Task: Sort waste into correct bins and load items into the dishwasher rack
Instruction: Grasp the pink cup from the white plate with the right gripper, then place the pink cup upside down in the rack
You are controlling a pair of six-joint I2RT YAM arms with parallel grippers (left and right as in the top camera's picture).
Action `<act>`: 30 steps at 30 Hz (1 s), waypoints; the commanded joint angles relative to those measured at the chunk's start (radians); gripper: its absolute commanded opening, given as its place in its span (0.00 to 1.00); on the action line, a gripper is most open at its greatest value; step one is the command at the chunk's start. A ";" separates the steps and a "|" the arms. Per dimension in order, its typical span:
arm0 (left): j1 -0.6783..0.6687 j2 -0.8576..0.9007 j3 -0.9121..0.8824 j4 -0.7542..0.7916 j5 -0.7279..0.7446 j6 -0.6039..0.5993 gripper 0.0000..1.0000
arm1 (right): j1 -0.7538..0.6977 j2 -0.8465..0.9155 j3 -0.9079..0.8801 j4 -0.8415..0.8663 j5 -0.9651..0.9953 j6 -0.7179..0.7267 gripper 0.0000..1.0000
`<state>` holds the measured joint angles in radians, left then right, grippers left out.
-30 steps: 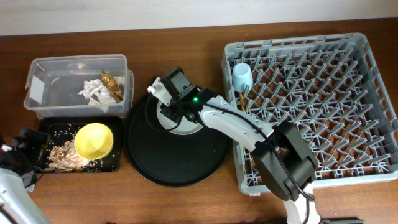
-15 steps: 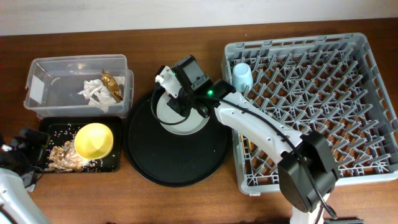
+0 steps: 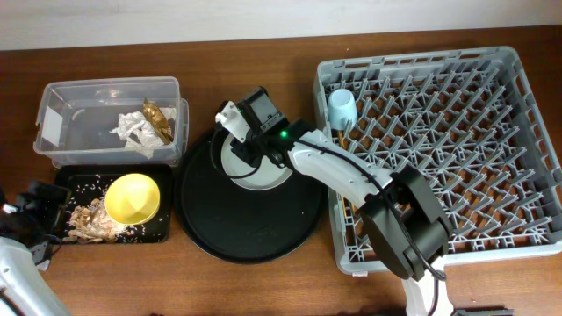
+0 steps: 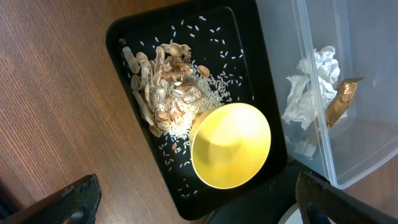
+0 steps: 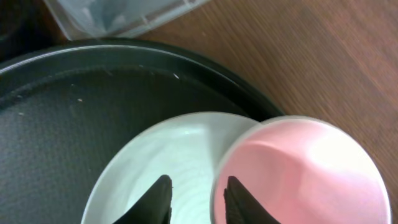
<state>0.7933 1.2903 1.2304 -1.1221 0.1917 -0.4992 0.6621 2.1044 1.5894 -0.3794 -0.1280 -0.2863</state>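
Note:
My right gripper (image 3: 248, 120) hangs over the far part of the round black tray. In the right wrist view its fingers (image 5: 199, 196) are slightly apart. One is over the pale grey-green plate (image 5: 155, 162) and the other is inside the pink cup (image 5: 311, 174), so they straddle the cup's rim. The cup is hidden in the overhead view. The plate (image 3: 263, 175) shows under the arm. My left gripper (image 3: 39, 211) is wide open and empty at the table's left edge (image 4: 199, 208), beside the shallow black tray. The light-blue cup (image 3: 342, 107) and chopsticks (image 3: 340, 140) are in the dishwasher rack (image 3: 457, 140).
The clear tub (image 3: 66, 123) holds the white napkin (image 3: 132, 130) and the brown-gold wrapper (image 3: 156, 118). The shallow black tray (image 3: 162, 230) holds the yellow bowl (image 3: 132, 197), food scraps and rice (image 3: 88, 218). The large round black tray (image 3: 250, 224) lies between the tub and the rack.
My right gripper rose toward the far right over the plate, then came back down and left to the pink cup. The left arm has not moved.

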 commanded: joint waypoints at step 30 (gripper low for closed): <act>0.002 -0.004 0.009 -0.001 0.003 -0.012 0.99 | -0.681 -0.252 -0.396 -0.305 -1.023 0.027 0.04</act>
<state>0.7933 1.2903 1.2304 -1.1221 0.1917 -0.4995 -0.0170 1.8191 1.2133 -0.6712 -1.2503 -0.2466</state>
